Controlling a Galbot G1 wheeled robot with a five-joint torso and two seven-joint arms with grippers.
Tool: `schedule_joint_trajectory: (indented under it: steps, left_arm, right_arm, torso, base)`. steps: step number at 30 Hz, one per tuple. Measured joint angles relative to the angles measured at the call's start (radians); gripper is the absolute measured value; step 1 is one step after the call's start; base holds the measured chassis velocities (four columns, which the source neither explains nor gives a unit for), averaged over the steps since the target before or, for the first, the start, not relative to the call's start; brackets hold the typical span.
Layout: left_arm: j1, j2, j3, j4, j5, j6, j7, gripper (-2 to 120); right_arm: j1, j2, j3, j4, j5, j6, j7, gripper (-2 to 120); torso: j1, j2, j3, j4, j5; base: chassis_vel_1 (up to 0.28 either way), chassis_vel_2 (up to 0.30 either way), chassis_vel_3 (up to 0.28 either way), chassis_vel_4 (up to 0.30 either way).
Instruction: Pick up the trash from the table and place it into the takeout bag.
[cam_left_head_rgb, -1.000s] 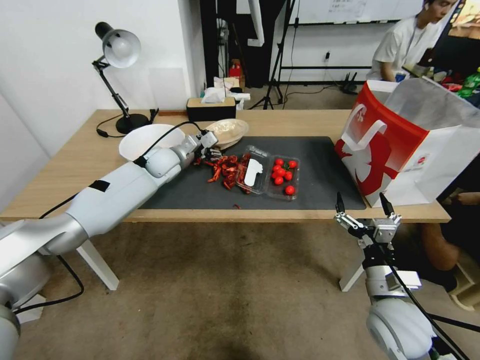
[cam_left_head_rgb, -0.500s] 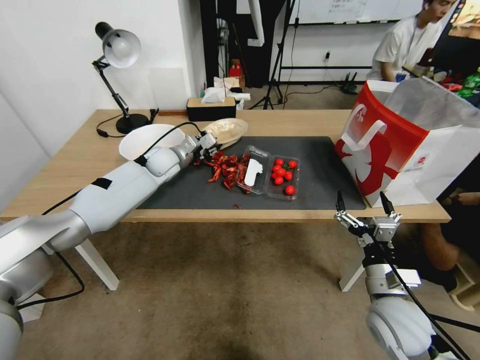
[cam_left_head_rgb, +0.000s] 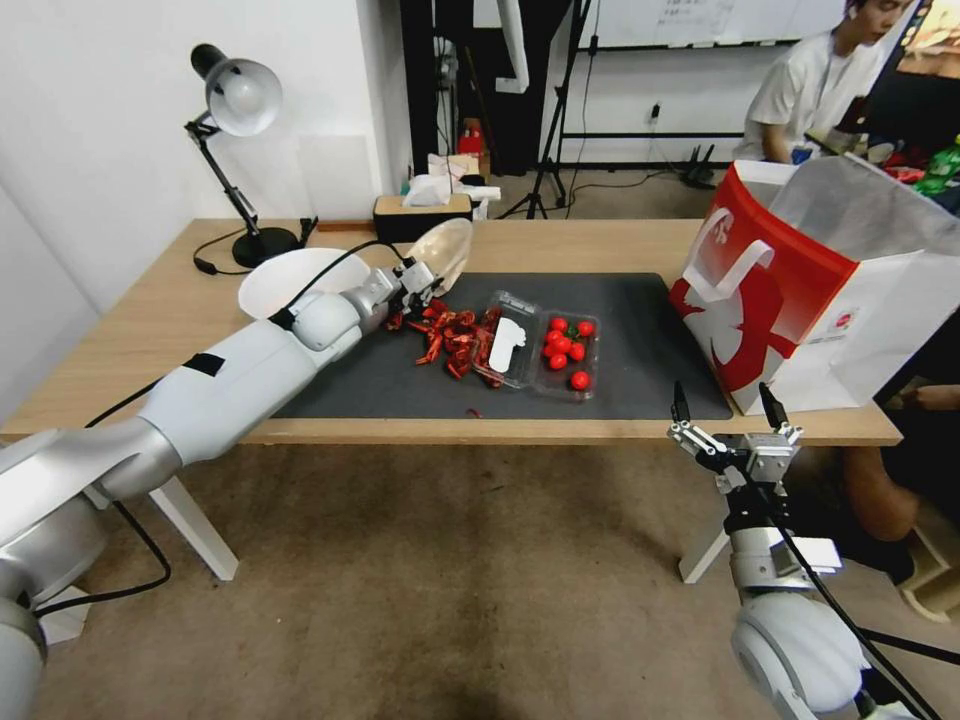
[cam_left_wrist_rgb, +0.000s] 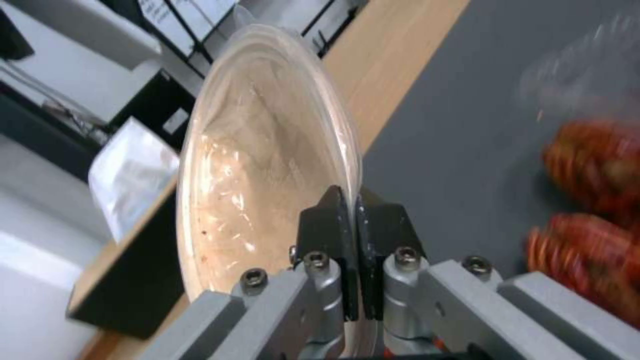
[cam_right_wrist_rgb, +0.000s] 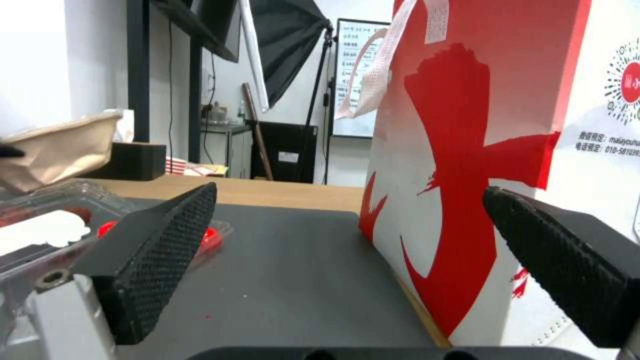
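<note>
A beige shallow bowl (cam_left_head_rgb: 445, 250) stands tilted up on its edge at the back edge of the dark mat (cam_left_head_rgb: 640, 330) on the table (cam_left_head_rgb: 600, 240). My left gripper (cam_left_head_rgb: 425, 280) is shut on its rim; in the left wrist view the fingers (cam_left_wrist_rgb: 333, 220) pinch the bowl (cam_left_wrist_rgb: 260, 165) at its near rim. The takeout bag (cam_left_head_rgb: 800, 300), red-faced and white, stands open at the table's right end. My right gripper (cam_left_head_rgb: 725, 400) hangs open above the table near its front edge, facing the bag (cam_right_wrist_rgb: 467, 150), with nothing between its fingers.
A pile of red crayfish shells (cam_left_head_rgb: 455, 335) and a clear clamshell of cherry tomatoes (cam_left_head_rgb: 545, 350) lie mid-mat. A white bowl (cam_left_head_rgb: 285, 280) sits under my left forearm. A desk lamp (cam_left_head_rgb: 235, 100) and a tissue box (cam_left_head_rgb: 420, 215) stand at the back.
The beige bowl has gone from lying flat to tilted up on its edge, raised by my left gripper. The right arm has not moved.
</note>
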Motion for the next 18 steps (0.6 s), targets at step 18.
schedule_joint_trajectory:
  steps: [18]
  left_arm:
    - [-0.279,-0.241,0.130,-0.197,-0.237,0.003,-0.095,0]
  right_arm:
    - [-0.032,0.015,0.027,0.028,-0.003,0.001,0.004,100]
  torso:
    - [0.000,0.000,0.000,-0.0008,0.0007]
  base:
    - [0.000,0.000,0.000,0.000]
